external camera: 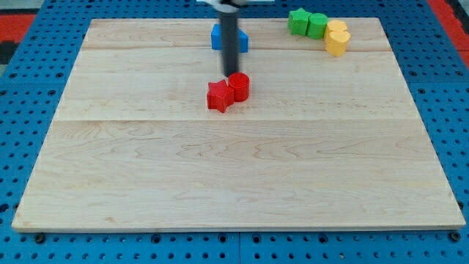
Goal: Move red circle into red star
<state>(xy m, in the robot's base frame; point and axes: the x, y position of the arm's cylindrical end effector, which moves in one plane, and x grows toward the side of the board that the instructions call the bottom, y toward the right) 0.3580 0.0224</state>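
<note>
The red circle block sits near the middle of the wooden board, touching the red star block on the star's upper right. My tip is at the end of the dark rod coming down from the view's top. It stands just above and left of the red circle, at its upper edge, and above the star.
A blue block lies behind the rod near the board's top edge. A green star and a green block sit at the top right, with two yellow blocks beside them.
</note>
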